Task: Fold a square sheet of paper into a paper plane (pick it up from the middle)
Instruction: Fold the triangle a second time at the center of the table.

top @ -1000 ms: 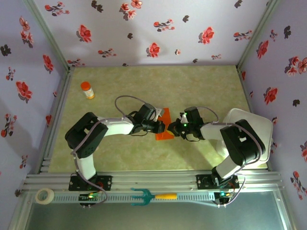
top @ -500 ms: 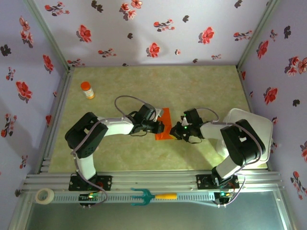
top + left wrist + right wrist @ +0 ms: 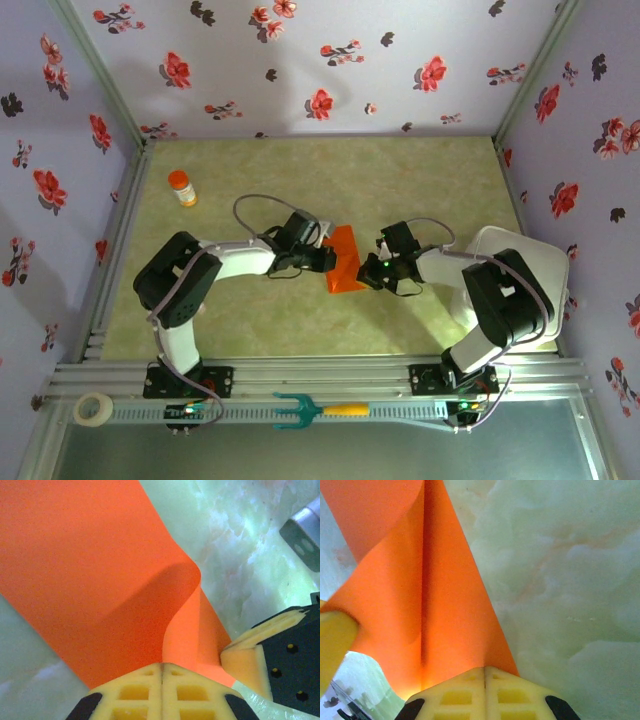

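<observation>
There's the left pincer (image 3: 329,262) pinched tight on the square sheet of paper (image 3: 347,258) at its left edge, and the right pincer (image 3: 366,272) clamped on the opposite edge! The orange sheet sits mid-way across the bench (image 3: 300,180) between the two, bowed into a soft curl.

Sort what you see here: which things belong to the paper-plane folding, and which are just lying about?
In the job: orange paper sheet, left gripper, right gripper, both pinching it.
Lying about: orange-capped bottle, tape roll, teal fork tool, white tray.
</observation>
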